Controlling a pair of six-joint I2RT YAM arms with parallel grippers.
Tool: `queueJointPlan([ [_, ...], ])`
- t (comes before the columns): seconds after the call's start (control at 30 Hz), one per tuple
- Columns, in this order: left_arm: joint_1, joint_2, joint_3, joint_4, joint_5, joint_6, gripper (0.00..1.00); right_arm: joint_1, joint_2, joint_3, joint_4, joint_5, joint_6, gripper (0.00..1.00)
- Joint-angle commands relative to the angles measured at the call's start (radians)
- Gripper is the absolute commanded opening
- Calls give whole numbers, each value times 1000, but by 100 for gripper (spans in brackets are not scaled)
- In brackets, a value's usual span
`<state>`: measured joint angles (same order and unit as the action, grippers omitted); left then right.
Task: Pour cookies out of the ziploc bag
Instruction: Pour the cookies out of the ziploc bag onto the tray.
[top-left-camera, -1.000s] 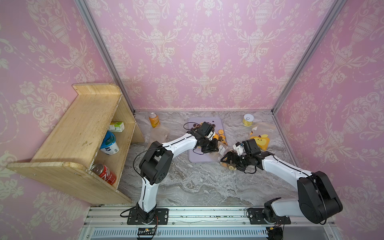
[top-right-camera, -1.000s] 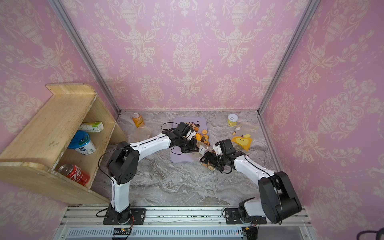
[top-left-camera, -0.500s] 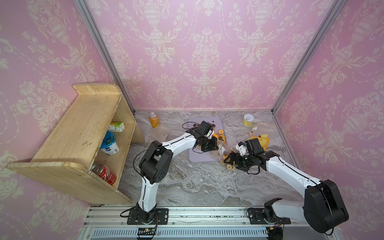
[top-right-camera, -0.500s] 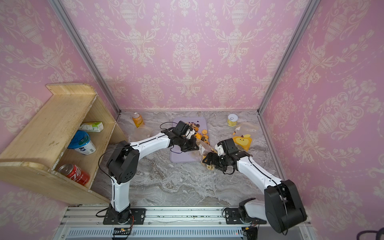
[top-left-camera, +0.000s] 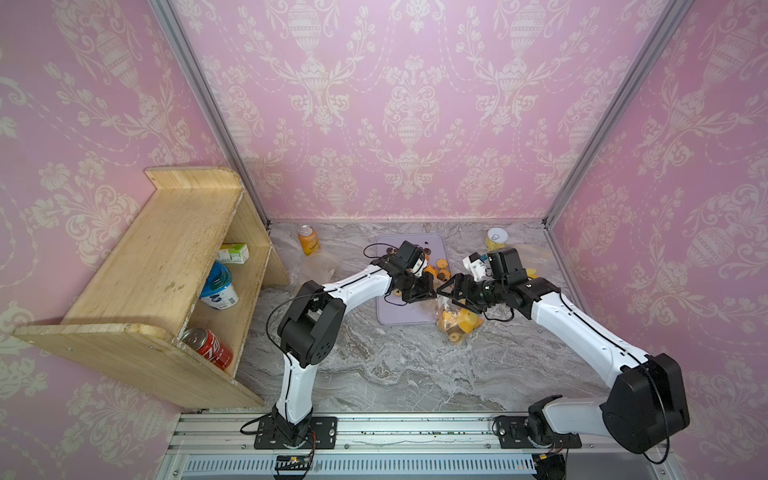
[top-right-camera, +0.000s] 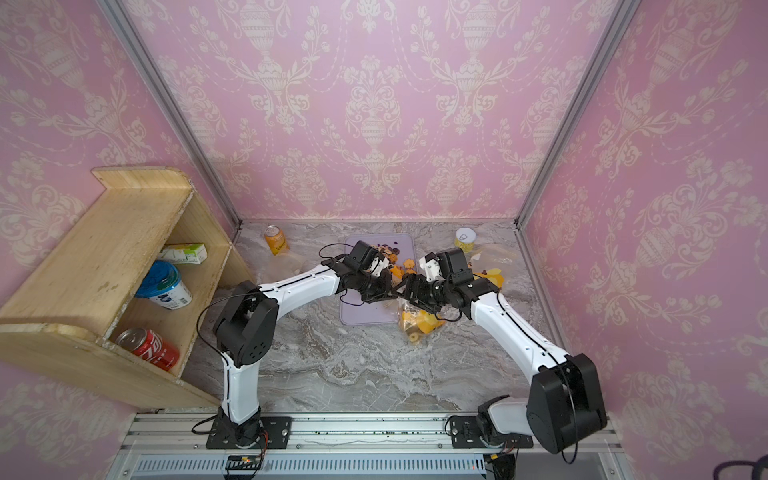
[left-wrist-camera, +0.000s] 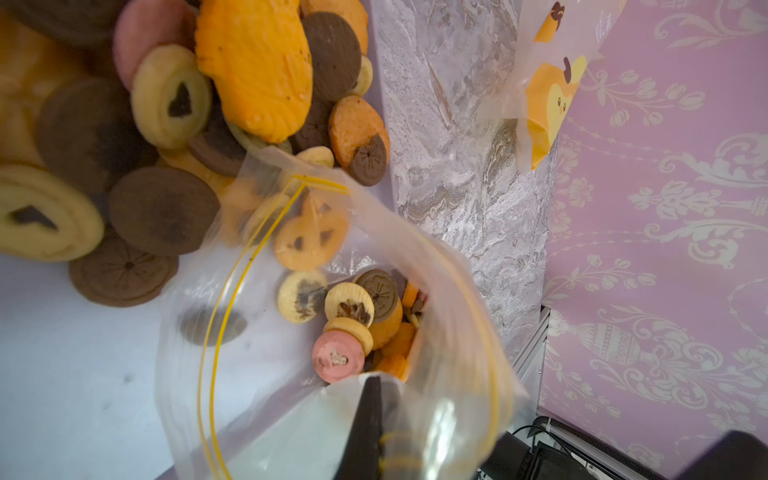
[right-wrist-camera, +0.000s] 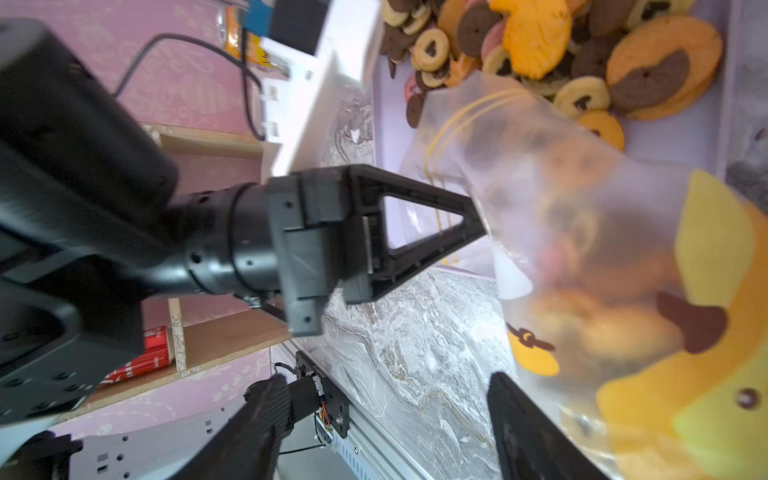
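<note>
In a top view many cookies (top-left-camera: 440, 266) lie on the tray (top-left-camera: 409, 313); the bag (top-left-camera: 457, 322), at its five o'clock, is part full. Left wrist view: more cookies sit inside it. Right wrist view: my left gripper (right-wrist-camera: 478, 226) pinches the bag's rim, and my right gripper (right-wrist-camera: 386, 395) stands apart.

Two white-shelled arms, black at every joint.
Left arm (top-left-camera: 357, 282) and right arm (top-left-camera: 582, 332) carry bulky black joint housings; the left gripper (right-wrist-camera: 473, 226) is a black open triangle (small screw holes just behind it), with a thin black cable (right-wrist-camera: 178, 37) looping farther back.

Right claw (top-left-camera: 443, 296) nearer left claw (top-left-camera: 429, 292).
</note>
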<state>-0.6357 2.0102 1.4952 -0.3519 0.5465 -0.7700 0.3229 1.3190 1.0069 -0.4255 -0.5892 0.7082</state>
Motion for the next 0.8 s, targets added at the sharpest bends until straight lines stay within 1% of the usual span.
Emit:
queueJointPlan([
  [0.0, 9, 17, -17, 23, 23, -14, 0, -17, -34, -5, -155, 46, -51, 74],
  [0.13, 8, 18, -19, 30, 28, -19, 0, -21, -82, -54, -258, 165, -104, 68],
  [0.2, 8, 20, -20, 30, 30, -20, 0, -21, -115, -88, -281, 190, -104, 67],
  [0.3, 9, 20, -20, 33, 33, -24, 0, -18, -170, -157, -281, 201, -100, 65],
  [0.47, 9, 21, -20, 38, 35, -28, 0, 4, -238, -287, -230, 199, -44, 62],
  [0.63, 9, 23, -22, 40, 38, -28, 0, 31, -248, -369, -135, 202, 5, 57],
  [0.7, 8, 21, -24, 40, 38, -26, 0, 41, -241, -376, -112, 203, 16, 53],
  [0.77, 10, 21, -24, 39, 38, -27, 0, 57, -221, -376, -92, 210, 19, 52],
])
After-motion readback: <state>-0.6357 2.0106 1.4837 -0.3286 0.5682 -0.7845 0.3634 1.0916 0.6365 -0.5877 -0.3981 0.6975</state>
